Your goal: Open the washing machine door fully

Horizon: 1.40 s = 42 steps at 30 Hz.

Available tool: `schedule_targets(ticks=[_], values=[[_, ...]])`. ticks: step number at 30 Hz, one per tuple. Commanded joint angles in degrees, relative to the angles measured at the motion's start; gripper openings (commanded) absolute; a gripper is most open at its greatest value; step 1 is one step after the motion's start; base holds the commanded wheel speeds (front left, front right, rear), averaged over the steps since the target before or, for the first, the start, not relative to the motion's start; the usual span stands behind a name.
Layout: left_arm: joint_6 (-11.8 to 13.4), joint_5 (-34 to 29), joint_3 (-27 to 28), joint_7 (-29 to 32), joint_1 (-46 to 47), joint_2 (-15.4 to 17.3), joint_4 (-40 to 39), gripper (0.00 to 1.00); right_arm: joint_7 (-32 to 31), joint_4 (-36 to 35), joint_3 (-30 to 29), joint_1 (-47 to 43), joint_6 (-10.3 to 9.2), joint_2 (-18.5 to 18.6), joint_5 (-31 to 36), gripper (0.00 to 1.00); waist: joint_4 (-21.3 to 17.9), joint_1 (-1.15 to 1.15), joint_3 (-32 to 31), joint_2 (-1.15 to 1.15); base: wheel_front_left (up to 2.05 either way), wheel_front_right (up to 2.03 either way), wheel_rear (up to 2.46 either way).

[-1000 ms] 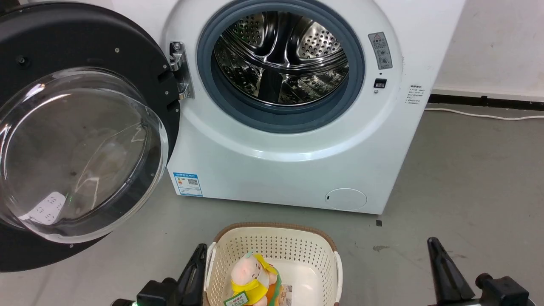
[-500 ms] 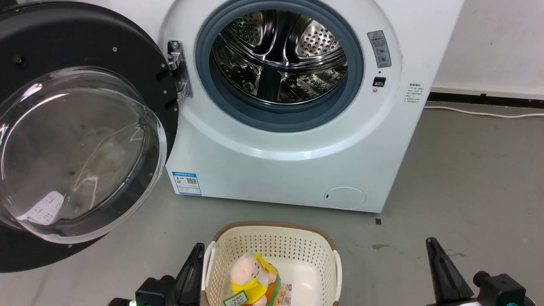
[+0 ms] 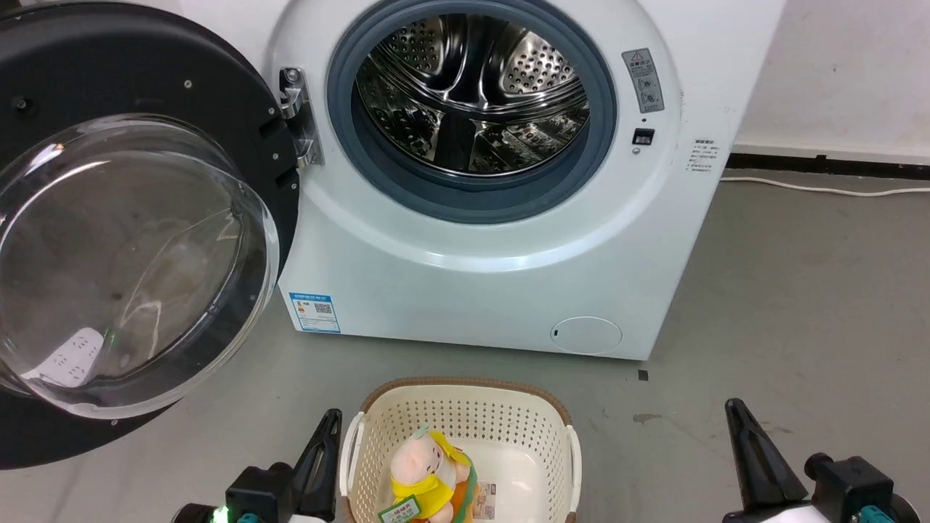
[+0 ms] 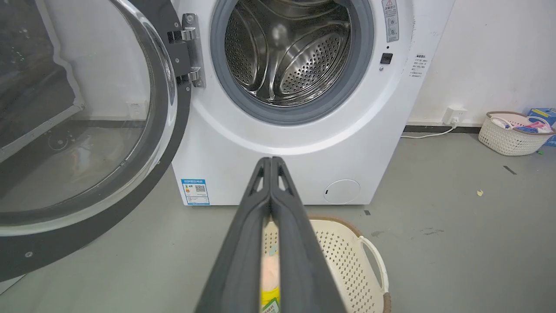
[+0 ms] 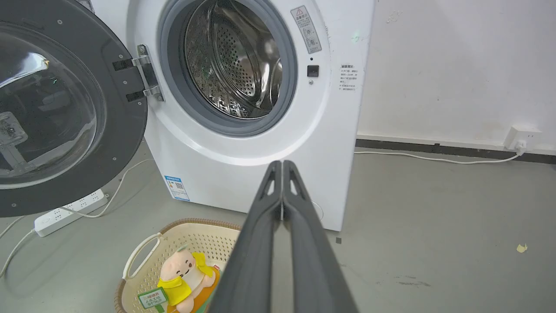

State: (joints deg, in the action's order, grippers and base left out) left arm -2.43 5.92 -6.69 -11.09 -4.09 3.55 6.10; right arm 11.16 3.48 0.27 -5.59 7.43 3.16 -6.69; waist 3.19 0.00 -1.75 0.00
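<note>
As its glass seems fragile, the washing machine door (image 3: 138,232) should be pushed at the rim. Left gripper (image 4: 271,160) and right gripper (image 5: 282,163) are closed, empty.

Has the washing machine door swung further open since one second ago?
No. The washing machine door sits the same against its chrome hinge; the whole head view slid left, so the camera moved.

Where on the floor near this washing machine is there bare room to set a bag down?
The widest bare floor lies right of the washing machine, in front of the white cable. A narrower strip runs between machine and basket. The left is crowded: the open door overhangs a power strip and its cords.
</note>
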Motion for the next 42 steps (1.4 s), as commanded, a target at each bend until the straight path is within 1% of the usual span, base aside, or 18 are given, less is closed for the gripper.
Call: schedule_targets(ticks=[1, 42], values=[[0.44, -0.59, 0.33, 0.33, 0.86, -0.11, -0.37, 0.00, -0.31, -0.36, -0.05, 0.74, 0.01, -0.07, 0.63, 0.00, -0.06, 0.00, 0.03, 0.00, 0.00, 0.00, 0.00], [1.30, -2.90, 3.08, 5.00, 2.26, -0.36, -2.86, 0.00, -5.01, -1.71, -0.15, 2.84, 0.03, -0.16, 3.26, 0.00, -1.42, 0.00, 0.78, 0.00, 0.00, 0.00, 0.00]])
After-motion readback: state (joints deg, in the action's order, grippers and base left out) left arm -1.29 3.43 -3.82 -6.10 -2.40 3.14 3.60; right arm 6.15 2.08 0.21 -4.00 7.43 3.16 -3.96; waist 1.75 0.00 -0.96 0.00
